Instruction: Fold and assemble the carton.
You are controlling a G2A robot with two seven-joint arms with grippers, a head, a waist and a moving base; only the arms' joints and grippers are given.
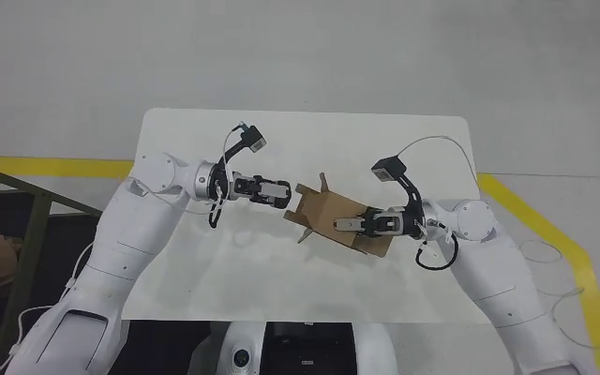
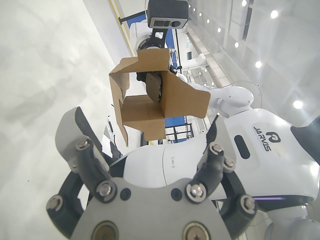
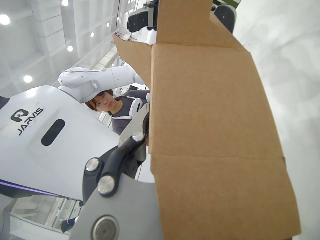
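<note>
Left claw (image 2: pixel 146 117) spread apart, empty, faced carton (image 2: pixel 185 101) at open flapped end, just beside it, over counter (image 1: pixel 394 141) middle. Right claw (image 1: pixel 352 225) held opposite wall clamped.

Glossy white rounded arm shells (image 1: pixel 141 211), silver-grey rings at joints. Black cables (image 1: pixel 216 214) looped at wrists, thin white one on R side. Black box cameras (image 1: pixel 251 141) on stalks above wrists. Grey metal wrist plate (image 2: pixel 150 213) w/ round silver screws (image 2: pixel 103 188), black linkage bars (image 2: pixel 87 161), grey jaws w/ black pads. White torso shell (image 2: pixel 250 123): black oval slot (image 2: pixel 241 146), black logo, thin purple strip (image 2: pixel 267 198).
</note>
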